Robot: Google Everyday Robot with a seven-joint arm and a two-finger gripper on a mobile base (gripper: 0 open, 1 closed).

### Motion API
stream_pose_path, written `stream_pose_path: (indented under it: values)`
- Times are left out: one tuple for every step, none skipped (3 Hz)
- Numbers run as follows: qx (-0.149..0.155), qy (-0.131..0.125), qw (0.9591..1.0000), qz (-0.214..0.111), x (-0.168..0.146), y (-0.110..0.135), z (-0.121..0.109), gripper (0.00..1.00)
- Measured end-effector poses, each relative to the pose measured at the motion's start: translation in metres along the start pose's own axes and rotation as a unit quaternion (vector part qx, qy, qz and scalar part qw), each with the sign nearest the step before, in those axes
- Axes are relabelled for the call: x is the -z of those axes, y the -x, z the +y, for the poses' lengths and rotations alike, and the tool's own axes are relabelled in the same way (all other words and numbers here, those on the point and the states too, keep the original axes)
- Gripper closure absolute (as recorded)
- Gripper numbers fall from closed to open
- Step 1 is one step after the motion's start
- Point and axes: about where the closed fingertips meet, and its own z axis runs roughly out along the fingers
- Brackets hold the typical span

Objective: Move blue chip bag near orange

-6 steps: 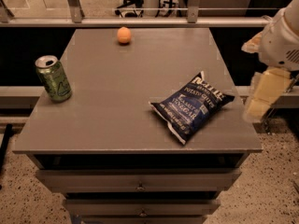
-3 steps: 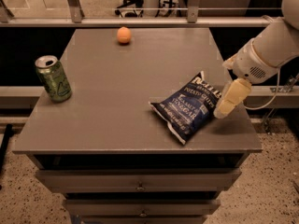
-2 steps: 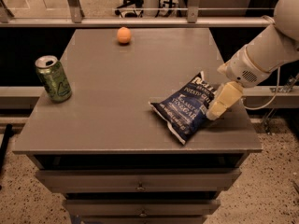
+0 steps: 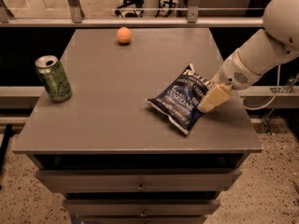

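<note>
Now the cream end effector point(image 4: 212, 99) has swung in against the crinkly navy chip bag point(image 4: 180, 99) on the grey desk's point(image 4: 117, 101) right, so a grasp seems next; its state I cannot tell. The small round orange point(image 4: 124, 35) sits well apart.

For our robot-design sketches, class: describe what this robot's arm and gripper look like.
The arm is smooth white, built of rounded tubes, with a round dark grille near its end. The gripper, at the right edge of the blue chip bag, is a cream, blocky wedge.
</note>
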Motion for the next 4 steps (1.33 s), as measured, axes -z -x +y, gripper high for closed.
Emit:
stream_pose_path:
  values:
    - [-0.004, -0.014, 0.9999, 0.006, 0.013, 0.001, -0.004, 0.65]
    - [-0.003, -0.061, 0.9981, 0.013, 0.055, 0.006, -0.017, 0.96]
    - [-0.005, -0.102, 0.9947, 0.012, 0.091, 0.009, -0.031, 1.0]
    - [-0.005, -0.105, 0.9945, 0.009, 0.09, 0.01, -0.033, 1.0]
